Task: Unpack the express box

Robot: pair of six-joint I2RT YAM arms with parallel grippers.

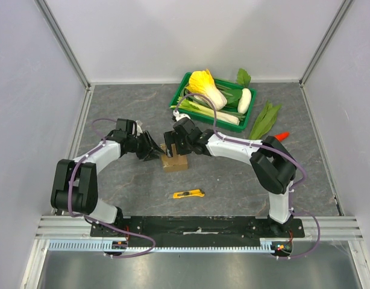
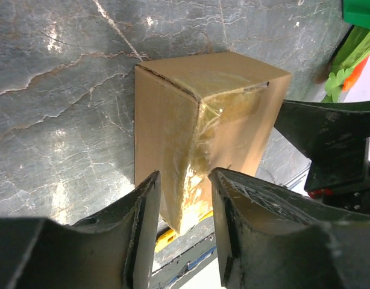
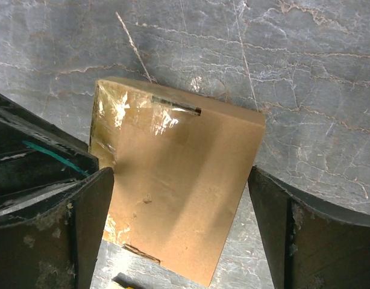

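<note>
Grey marbled table [image 1: 112,180] is carrying everything. Left gripper [image 2: 185,173] is pointing at the express box [image 2: 227,102] from the left side, jaws part-way apart, with the box's taped corner edge showing between them — can't tell whether the pads are actually pinching it. Box is sitting mid-table between the two wrists, flap down, clear tape shining over one edge. Right gripper [image 3: 180,173] is straddling it with jaws spread wide — released, clamping nothing. Yellow utility knife [image 1: 188,194] is lying nearer the arm bases, apart from the box. Green crate [image 1: 180,91] of vegetables is sitting toward the far right, loose leafy greens [image 1: 264,119] lying just beside it.
</note>
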